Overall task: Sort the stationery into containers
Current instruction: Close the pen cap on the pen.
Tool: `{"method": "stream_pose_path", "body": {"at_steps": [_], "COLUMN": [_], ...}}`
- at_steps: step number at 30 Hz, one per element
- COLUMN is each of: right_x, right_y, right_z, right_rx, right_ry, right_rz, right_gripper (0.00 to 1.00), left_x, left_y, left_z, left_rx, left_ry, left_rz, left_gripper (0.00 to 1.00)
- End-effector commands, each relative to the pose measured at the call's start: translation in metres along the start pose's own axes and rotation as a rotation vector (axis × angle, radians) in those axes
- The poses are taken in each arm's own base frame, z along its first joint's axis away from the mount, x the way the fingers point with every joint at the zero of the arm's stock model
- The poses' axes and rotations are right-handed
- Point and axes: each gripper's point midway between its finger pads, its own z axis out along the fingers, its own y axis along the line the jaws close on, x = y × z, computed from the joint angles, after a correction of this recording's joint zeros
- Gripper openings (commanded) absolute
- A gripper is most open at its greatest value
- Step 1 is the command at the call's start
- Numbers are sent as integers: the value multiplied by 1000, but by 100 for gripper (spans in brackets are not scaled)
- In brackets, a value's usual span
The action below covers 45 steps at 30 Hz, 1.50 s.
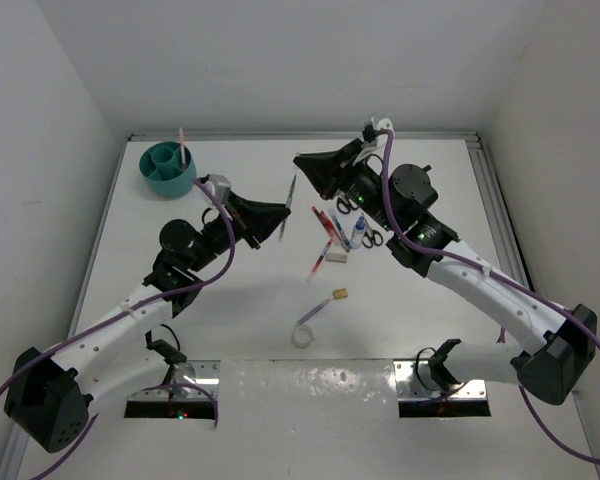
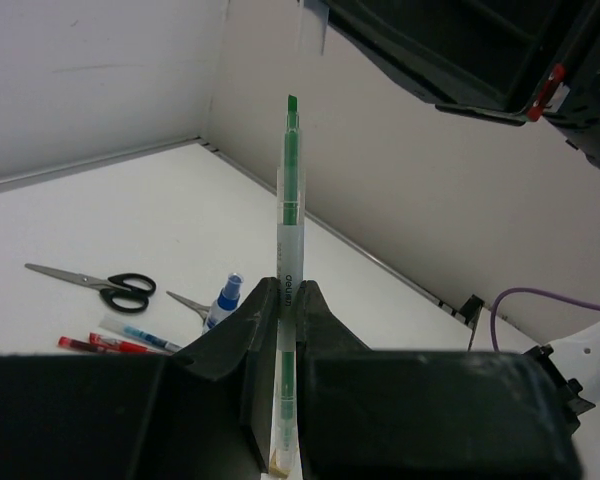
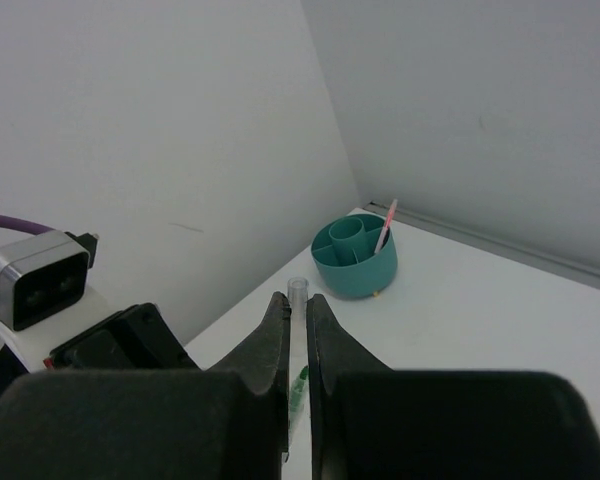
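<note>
Pen (image 2: 290, 215) should handle light, stiff and slick; hold mid-barrel. Left claw (image 2: 288, 292) clamps its lower barrel; right claw (image 3: 296, 302) grip cannot be told.

A white table (image 1: 410, 320) fills the middle of the top view. Most of its surface is matte, with a glossier band along the lower edge where the light glares softly. Plain white walls enclose it: the back wall (image 1: 300, 60) across the top of the frame, and the left wall (image 1: 40, 150) and right wall (image 1: 570, 120) slanting down either side. A pale metal rail (image 1: 495, 210) runs along the table's right edge. The lighting is even and diffuse, and the shadows are faint.
</note>
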Motion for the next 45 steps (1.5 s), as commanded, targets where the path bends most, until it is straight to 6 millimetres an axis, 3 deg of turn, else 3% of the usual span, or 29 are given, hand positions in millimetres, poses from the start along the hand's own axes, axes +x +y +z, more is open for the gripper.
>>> {"method": "stream_pose_path", "body": {"at_steps": [1,45], "right_x": [-33,8], "right_y": [11,3], "right_z": [5,13], "right_rx": [-23,6], "right_ry": [-99,-26], "right_rz": [-25,49], "right_gripper": [0,0], "left_x": [-25,-28], "left_y": [-11,-5], "left_z": [0,-2], "left_rx": [34,-1], "left_ry": [-95,-113], "left_rz": [5,24], "left_gripper": [0,0]}}
